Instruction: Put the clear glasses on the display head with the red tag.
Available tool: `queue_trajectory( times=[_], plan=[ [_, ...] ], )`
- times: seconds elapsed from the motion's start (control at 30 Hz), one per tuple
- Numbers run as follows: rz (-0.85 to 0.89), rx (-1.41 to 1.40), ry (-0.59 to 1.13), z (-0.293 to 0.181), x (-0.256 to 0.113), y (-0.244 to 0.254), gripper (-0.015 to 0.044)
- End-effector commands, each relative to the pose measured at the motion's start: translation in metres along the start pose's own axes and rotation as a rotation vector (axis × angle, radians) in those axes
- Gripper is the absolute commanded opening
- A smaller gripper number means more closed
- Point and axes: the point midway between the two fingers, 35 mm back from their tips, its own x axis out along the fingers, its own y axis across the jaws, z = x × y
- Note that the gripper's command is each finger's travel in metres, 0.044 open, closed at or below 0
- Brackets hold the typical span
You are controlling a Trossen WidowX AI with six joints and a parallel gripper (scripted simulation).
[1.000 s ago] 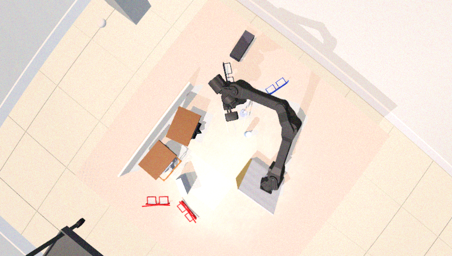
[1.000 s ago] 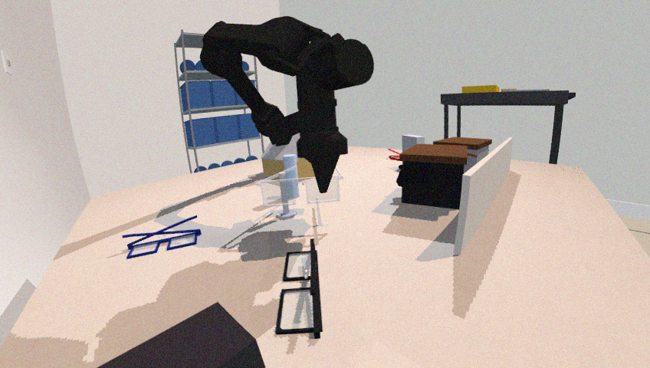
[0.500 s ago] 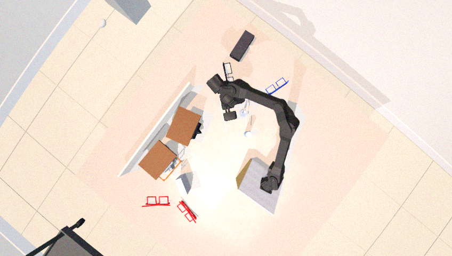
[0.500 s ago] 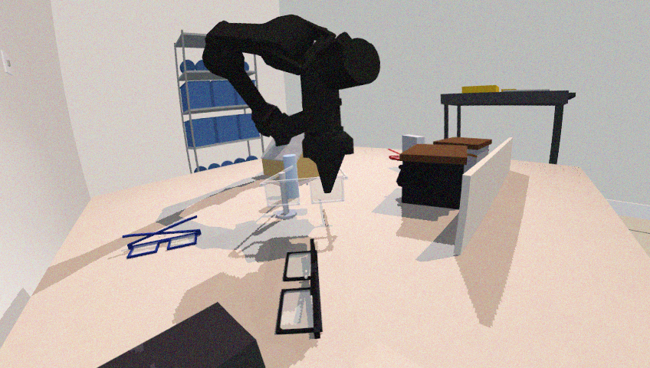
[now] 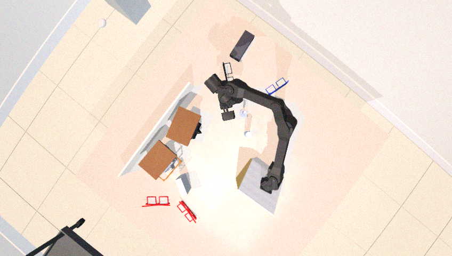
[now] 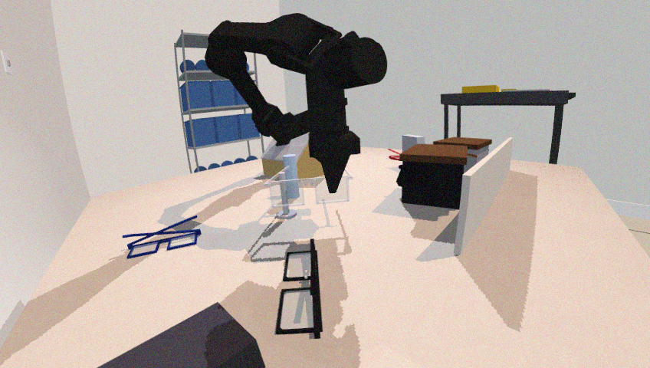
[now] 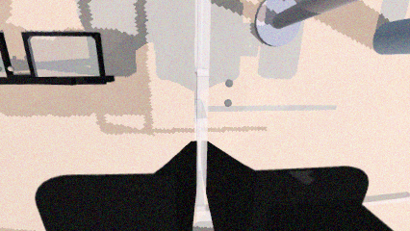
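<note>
My gripper is shut on the clear glasses and holds them above the table, near the middle. In the wrist view the fingers pinch the thin clear frame, which runs straight away from them. From above, the gripper hangs to the right of the two display heads. Both heads have brown tops: a black one nearer me, and a grey one farther off that wears an orange frame. I cannot make out a red tag on either.
A pale blue post on a round foot stands right beside the held glasses. Black glasses, blue glasses and two red pairs lie on the table. A white panel stands behind the heads. A dark box lies at the far end.
</note>
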Motion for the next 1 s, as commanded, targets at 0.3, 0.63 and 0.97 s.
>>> queue_trajectory(
  times=[0.3, 0.63, 0.97],
  plan=[
    [-0.002, 0.002, -0.002, -0.009, 0.001, 0.001, 0.0],
    [-0.002, 0.002, -0.002, -0.014, 0.001, 0.002, 0.0],
    [-0.002, 0.002, -0.002, -0.012, 0.001, 0.002, 0.0]
  ],
)
